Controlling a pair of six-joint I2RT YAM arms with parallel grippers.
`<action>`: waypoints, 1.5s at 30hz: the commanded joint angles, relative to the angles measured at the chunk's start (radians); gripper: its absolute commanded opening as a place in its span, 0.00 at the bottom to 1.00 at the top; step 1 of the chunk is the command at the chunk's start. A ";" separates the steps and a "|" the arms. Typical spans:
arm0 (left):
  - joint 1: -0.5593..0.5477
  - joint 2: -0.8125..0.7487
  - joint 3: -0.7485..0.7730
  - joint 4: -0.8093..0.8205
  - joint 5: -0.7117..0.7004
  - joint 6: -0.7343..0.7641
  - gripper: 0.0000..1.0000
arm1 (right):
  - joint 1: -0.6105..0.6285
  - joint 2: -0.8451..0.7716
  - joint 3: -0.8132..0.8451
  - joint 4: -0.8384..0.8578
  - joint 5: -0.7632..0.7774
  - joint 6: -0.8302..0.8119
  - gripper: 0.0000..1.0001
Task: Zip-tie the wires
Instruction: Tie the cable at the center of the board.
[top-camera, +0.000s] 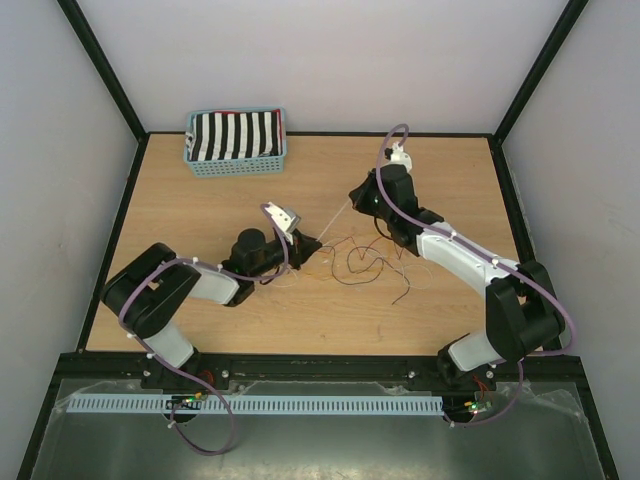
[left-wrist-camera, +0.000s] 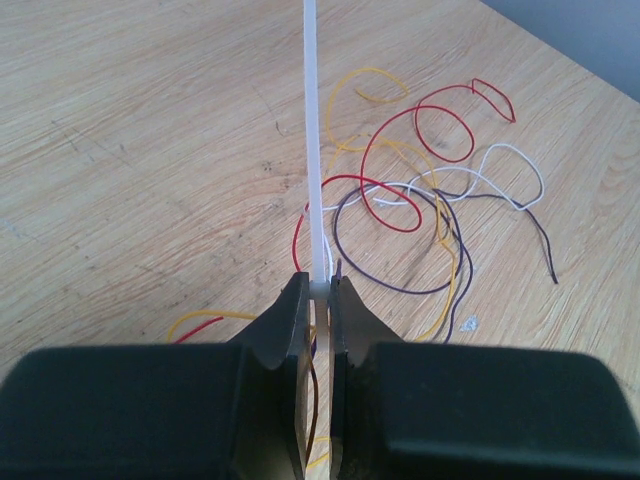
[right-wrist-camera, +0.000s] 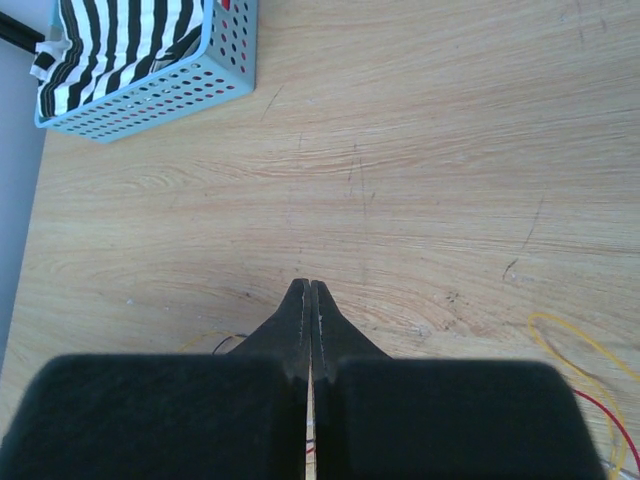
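The light wooden table (top-camera: 200, 310) fills a walled bay, with bare board open along its near and left edges. The left arm (top-camera: 170, 290) lies low, folded toward the centre; the right arm (top-camera: 460, 255) reaches in from the right, elbow bent. A blue perforated plastic basket (top-camera: 236, 166) holding striped cloth (top-camera: 235, 133) sits at the far left corner, well apart. Thin red, yellow, white and dark wires (top-camera: 365, 262) lie in loose loops mid-table, just beside the left gripper (left-wrist-camera: 320, 290). Its jaws are nearly closed, pinching a taut white plastic zip tie strip (left-wrist-camera: 312, 130); the right gripper (right-wrist-camera: 310, 290), fully closed, holds the far end
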 joint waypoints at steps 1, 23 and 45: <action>0.008 -0.020 -0.031 -0.015 0.003 0.004 0.00 | -0.029 -0.014 0.048 0.040 0.080 -0.025 0.00; 0.128 -0.367 0.016 -0.506 -0.067 -0.021 0.00 | -0.039 -0.217 -0.167 0.258 -0.220 -0.226 0.65; 0.296 -0.528 0.374 -1.300 0.009 -0.201 0.00 | 0.144 -0.284 -0.581 0.712 -0.655 -0.744 0.61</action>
